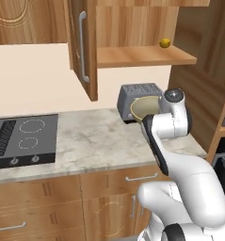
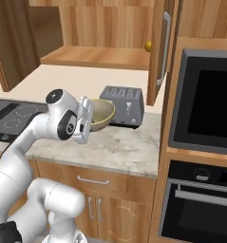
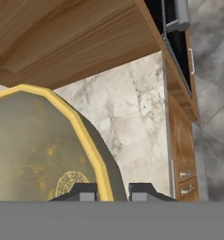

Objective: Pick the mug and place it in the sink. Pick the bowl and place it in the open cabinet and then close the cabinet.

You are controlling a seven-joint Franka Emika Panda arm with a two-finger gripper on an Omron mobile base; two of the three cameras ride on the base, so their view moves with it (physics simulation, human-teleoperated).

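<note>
The gripper (image 3: 111, 190) has its jaws closed on the rim of the bowl (image 2: 101, 114), one fingertip on each side of the wall. The bowl is held tilted above the marble desk (image 1: 95, 141), just in front of the toaster (image 2: 124, 105), below the open cabinet (image 1: 147, 55) shelf.

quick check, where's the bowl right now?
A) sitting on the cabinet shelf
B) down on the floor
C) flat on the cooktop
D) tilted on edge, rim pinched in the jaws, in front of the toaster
D: the bowl stands tilted with its yellow rim between the jaws of the gripper, and the base views show it held above the counter in front of the toaster.
</note>
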